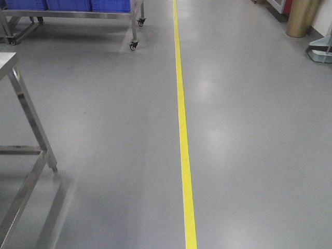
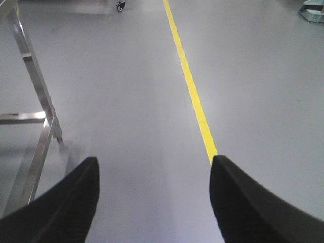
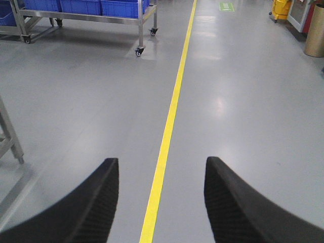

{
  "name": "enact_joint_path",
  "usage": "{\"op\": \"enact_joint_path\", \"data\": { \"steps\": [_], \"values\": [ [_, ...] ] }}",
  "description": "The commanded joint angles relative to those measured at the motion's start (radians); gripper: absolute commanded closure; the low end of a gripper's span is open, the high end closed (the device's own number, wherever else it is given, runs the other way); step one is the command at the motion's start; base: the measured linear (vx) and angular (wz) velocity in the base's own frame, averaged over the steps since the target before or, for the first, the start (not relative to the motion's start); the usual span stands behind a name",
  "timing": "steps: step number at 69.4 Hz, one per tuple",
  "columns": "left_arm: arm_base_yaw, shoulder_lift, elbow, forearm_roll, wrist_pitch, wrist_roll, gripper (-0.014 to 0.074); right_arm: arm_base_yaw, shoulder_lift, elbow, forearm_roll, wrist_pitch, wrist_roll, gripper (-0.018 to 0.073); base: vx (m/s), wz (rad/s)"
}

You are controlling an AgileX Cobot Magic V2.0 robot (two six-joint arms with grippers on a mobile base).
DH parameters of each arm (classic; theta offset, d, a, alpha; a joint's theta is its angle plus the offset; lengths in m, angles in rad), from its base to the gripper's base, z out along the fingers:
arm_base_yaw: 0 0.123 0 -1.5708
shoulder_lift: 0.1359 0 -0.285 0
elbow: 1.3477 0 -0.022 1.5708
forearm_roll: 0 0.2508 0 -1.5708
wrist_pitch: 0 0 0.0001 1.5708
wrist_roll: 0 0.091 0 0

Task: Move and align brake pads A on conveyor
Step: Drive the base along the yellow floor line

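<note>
No brake pads and no conveyor are in any view. My left gripper (image 2: pixel 154 164) is open and empty, its two black fingers spread wide above bare grey floor. My right gripper (image 3: pixel 162 164) is also open and empty, its fingers either side of the yellow floor line (image 3: pixel 169 121). Neither gripper shows in the front view.
A grey floor with a yellow line (image 1: pixel 181 129) runs ahead. A steel table's leg frame (image 1: pixel 31 135) stands at the left, also in the left wrist view (image 2: pixel 35 101). A wheeled rack with blue bins (image 1: pixel 72 8) is at the far left. A brass-coloured bin (image 1: pixel 303 18) stands far right.
</note>
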Motion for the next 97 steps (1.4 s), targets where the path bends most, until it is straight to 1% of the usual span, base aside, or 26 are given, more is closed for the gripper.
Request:
{"op": "enact_joint_path", "data": {
  "steps": [1, 47, 74, 85, 97],
  "values": [
    [-0.004, 0.011, -0.028, -0.01, -0.065, 0.0, 0.0153, -0.004, 0.011, -0.026, -0.005, -0.074, -0.012, 0.018, 0.72, 0.04],
    [-0.004, 0.011, -0.028, -0.01, -0.065, 0.0, 0.0153, -0.004, 0.011, -0.026, -0.005, -0.075, -0.012, 0.018, 0.69, 0.01],
    [-0.004, 0.011, -0.028, -0.01, -0.068, 0.0, 0.0153, -0.004, 0.011, -0.026, -0.005, -0.075, -0.012, 0.018, 0.58, 0.02],
    [-0.004, 0.011, -0.028, -0.01, -0.073, 0.0, 0.0153, -0.004, 0.011, -0.026, -0.005, -0.075, -0.012, 0.018, 0.47, 0.26],
    [-0.004, 0.011, -0.028, -0.01, -0.073, 0.0, 0.0153, -0.004, 0.011, -0.026, -0.005, -0.074, -0.012, 0.018, 0.4, 0.58]
  ]
}}
